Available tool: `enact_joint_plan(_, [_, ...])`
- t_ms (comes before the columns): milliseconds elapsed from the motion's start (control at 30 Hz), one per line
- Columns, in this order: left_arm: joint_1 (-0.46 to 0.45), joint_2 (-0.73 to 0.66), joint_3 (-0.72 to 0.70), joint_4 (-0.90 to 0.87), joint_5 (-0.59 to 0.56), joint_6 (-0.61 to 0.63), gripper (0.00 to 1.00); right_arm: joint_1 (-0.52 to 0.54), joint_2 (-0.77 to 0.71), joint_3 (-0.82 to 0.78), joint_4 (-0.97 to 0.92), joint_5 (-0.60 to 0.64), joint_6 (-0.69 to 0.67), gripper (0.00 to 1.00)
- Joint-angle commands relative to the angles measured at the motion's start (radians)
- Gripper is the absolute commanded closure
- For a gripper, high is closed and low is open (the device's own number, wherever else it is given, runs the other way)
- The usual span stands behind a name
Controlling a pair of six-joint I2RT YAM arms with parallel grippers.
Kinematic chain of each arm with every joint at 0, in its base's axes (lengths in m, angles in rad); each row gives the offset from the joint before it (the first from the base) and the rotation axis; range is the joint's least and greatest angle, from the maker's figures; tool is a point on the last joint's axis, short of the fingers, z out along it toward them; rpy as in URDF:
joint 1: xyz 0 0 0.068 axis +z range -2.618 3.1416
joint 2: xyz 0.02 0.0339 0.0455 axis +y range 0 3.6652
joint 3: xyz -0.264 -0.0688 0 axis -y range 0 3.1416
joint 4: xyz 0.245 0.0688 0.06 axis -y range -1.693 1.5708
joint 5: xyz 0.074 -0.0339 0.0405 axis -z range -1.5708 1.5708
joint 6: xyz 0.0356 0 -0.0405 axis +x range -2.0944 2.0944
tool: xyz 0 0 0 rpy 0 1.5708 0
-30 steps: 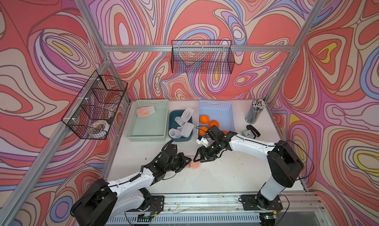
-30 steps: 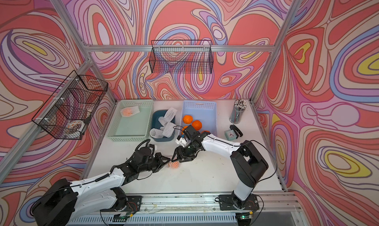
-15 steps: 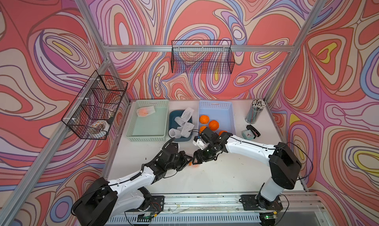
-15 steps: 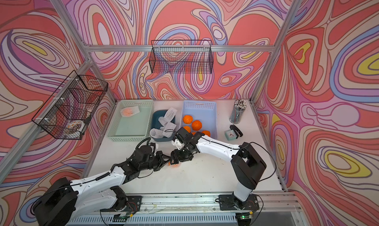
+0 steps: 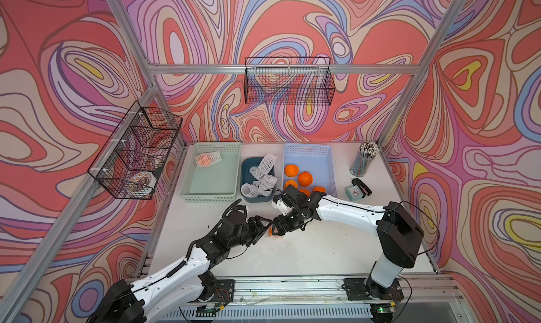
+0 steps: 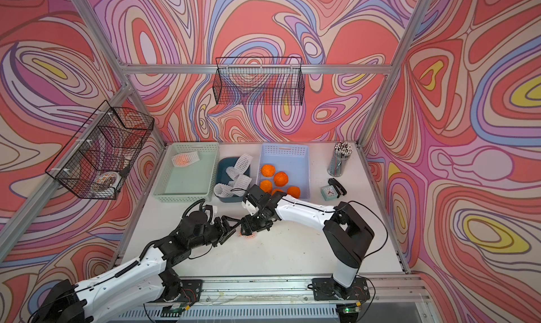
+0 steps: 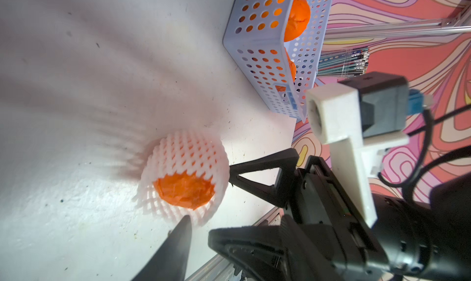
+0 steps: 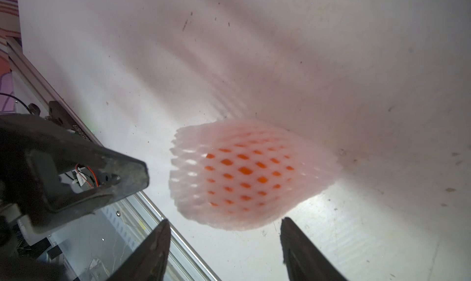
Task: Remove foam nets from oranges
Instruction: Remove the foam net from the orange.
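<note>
Since our white table (image 5: 307, 248) is cluttered, we'll go off the blue basket (image 5: 306, 145). Just robot-side of it, the right gripper (image 8: 224, 219) is spread wide and the left gripper (image 5: 264, 222) looks parted too. Neither is clamping the foam net (image 7: 188, 152), which lies there still around its orange (image 7: 184, 190).

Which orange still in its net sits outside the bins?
The front orange, on the bare tabletop; the other netted orange lies inside the green tray.
</note>
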Motion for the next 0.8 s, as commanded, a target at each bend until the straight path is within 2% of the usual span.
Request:
enact_joint_plan(0, [0.029, -0.066, -0.025, -0.144, -0.031, -0.008, 0.36, 0.01, 0.004, 0.037, -0.001, 0.032, -0.022, 0.28])
enact_joint_plan(133, [0.063, -0.096, -0.028, -0.22, -0.019, 0.042, 0.32, 0.013, 0.017, 0.059, -0.04, 0.059, -0.025, 0.27])
enact_joint_plan(233, [0.087, -0.073, -0.049, -0.203, 0.002, 0.076, 0.3, 0.012, 0.028, 0.08, -0.062, 0.071, -0.015, 0.27])
enact_joint_plan(367, [0.113, -0.035, -0.122, -0.008, 0.016, 0.073, 0.25, 0.016, 0.034, 0.116, -0.086, 0.076, -0.009, 0.27])
enact_joint_plan(500, [0.149, 0.067, -0.16, 0.236, 0.085, 0.068, 0.23, 0.03, 0.07, 0.143, -0.117, 0.096, -0.01, 0.27])
enact_joint_plan(767, [0.153, 0.242, -0.167, 0.405, 0.12, 0.07, 0.23, 0.067, 0.122, 0.2, -0.186, 0.164, 0.012, 0.27])
